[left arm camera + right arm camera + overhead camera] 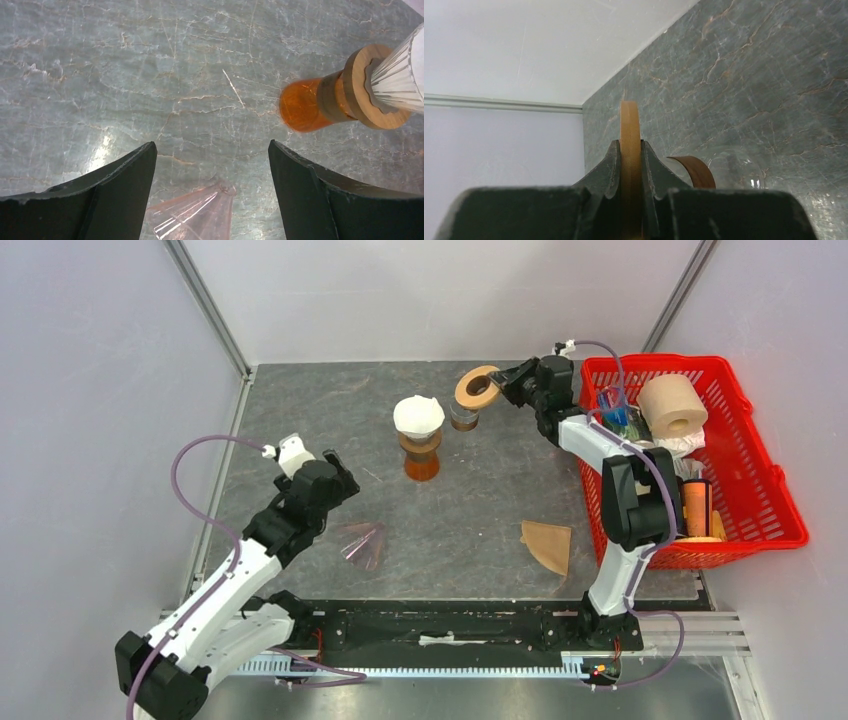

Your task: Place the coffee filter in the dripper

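- Right gripper (503,382) is shut tight on a wooden ring (630,125). It holds the ring up on its edge, over a small glass cup (462,420) at the back of the table (300,420).
- Left gripper (211,145) is wide open and holds nothing. It hangs near a pink see-through dripper (192,217) that lies on its side.
- Brown coffee filter (548,543) lies flat on the table near the red basket (770,490), well apart from both grippers. Nothing touches it.
- Another dripper with a white top (418,415) sits on an orange jug (421,462). I cannot tell which dripper the filter is meant for.
- I think the job is hardly begun. The filter has not been picked up yet, and it is not in any dripper.
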### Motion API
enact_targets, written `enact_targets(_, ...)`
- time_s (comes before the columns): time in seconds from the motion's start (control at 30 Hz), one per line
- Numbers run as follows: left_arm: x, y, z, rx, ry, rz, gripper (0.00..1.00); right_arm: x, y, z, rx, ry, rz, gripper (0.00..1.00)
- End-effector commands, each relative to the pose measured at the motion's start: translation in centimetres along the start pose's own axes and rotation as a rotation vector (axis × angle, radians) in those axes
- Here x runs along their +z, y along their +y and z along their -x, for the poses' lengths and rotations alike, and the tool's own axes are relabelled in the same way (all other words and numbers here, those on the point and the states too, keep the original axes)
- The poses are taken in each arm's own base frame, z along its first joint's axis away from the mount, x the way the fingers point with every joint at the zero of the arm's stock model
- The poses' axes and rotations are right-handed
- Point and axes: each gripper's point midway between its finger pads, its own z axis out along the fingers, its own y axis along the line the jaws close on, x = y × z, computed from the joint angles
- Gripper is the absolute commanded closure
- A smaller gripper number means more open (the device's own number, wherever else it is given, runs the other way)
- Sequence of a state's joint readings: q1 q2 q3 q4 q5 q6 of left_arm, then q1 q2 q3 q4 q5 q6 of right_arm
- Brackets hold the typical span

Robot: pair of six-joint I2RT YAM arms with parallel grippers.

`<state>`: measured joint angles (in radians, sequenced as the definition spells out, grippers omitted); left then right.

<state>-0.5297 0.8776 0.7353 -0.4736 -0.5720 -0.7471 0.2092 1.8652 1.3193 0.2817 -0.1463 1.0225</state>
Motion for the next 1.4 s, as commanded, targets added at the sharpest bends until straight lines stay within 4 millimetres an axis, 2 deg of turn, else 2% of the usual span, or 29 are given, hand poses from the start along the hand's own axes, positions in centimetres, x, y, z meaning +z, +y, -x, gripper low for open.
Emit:
enact_targets(0.0,-1.1,1.4,-0.3,-0.103,-0.01,0.022,0.12,0.2,5.5,1.0,0.005,-0.008,0.182,0.9)
enact_targets(0.17,-1.1,2.9,-1.3,-0.12,-0.015,0.053,0.11,1.0,4.9,-0.3,0.033,0.03,0.184,0.89)
enact_targets(0.37,-0.9,3.1,-2.1,-0.113,0.011,0.068,0.11,1.3,4.1,-1.9,0.037,0.058,0.167,0.87)
enact_targets(0.67,-1.2,2.9,-2.4,-0.125,0.034,0.048,0.11,2.1,2.9,-2.5,0.047,0.063,0.148,0.8)
enact_targets(0.93,-1.4,2.4,-2.0,-0.146,0.027,0.025,0.1,1.9,2.1,-2.9,0.042,0.069,0.129,0.59)
enact_targets(1.17,-1.6,2.2,-2.0,-0.145,0.029,0.013,0.11,1.6,2.7,-2.3,0.012,0.054,0.129,0.49)
enact_targets(1.3,-1.7,2.1,-1.9,-0.151,0.027,0.002,0.1,1.3,2.2,-1.8,-0.026,0.031,0.086,0.39)
enact_targets(1.37,-1.8,1.9,-1.7,-0.149,0.024,-0.006,0.1,1.2,2.0,-1.7,-0.046,0.028,0.071,0.37)
